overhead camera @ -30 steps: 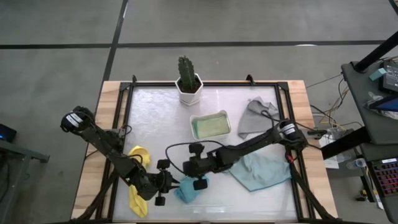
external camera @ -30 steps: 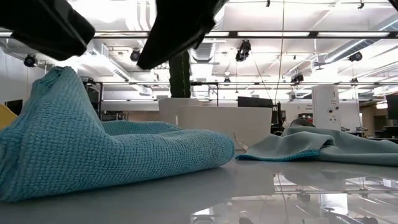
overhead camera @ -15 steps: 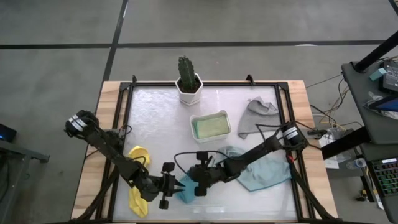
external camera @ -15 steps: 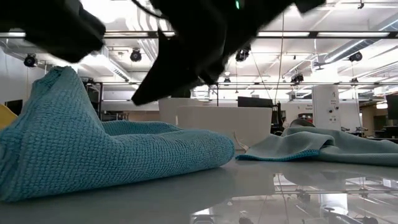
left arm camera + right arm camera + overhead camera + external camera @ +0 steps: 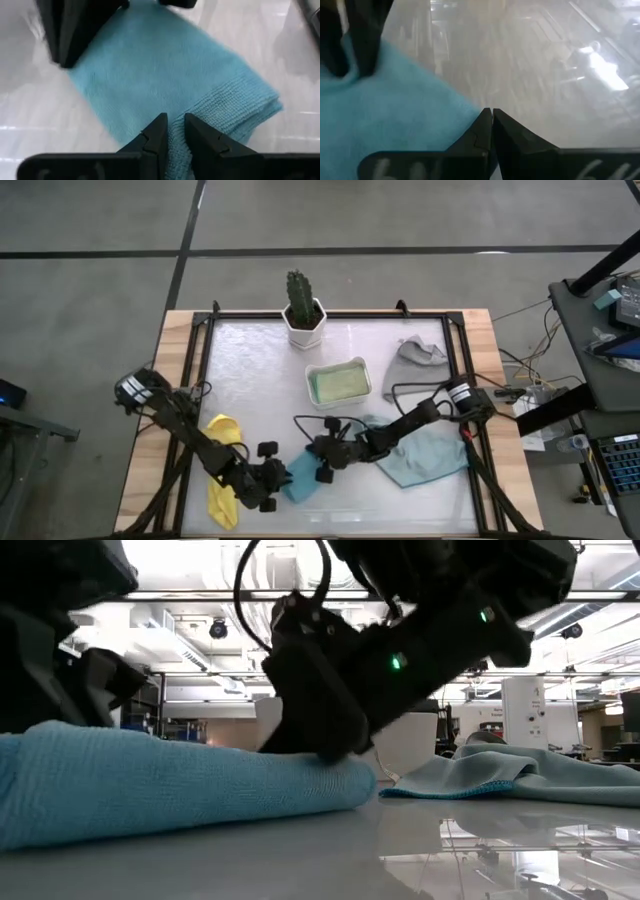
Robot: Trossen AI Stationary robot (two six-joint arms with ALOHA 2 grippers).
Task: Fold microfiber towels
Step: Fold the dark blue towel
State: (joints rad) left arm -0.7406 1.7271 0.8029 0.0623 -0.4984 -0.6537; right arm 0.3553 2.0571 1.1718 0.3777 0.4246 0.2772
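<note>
Near the front edge of the tabletop [image 5: 250,350], well forward of the white tray [image 5: 338,381], lies the bright blue towel [image 5: 300,479], pressed down into a low flat bundle. Both arms meet over it. The left hand [image 5: 272,477] sits at the blue towel's side away from the tray's right end; in its wrist view the two fingers [image 5: 159,135] stand only a sliver apart with a ridge of the blue cloth between them, so it has a pinch on the towel's edge. The right hand [image 5: 318,465] comes in from the other side and bears down on the top of the same towel; its fingers [image 5: 485,125] are closed tight against each other right at the cloth's corner, and I cannot tell whether any of the fabric is caught between them. From the low view, the right hand's dark bulk [image 5: 320,705] rests on the rolled end of the blue towel [image 5: 180,785].

Just right of the blue towel, forward and right of the tray, the pale teal towel [image 5: 425,457] lies spread and rumpled under the right arm. Right of the tray, towards the back, the grey towel [image 5: 405,368] sits in a loose heap. Left of the blue towel, beneath the left arm, the yellow towel [image 5: 220,490] lies crumpled in a long strip. The tray holds an olive green towel [image 5: 340,386], lying flat inside it. Behind the tray stands a potted cactus [image 5: 302,308] in a white pot.
</note>
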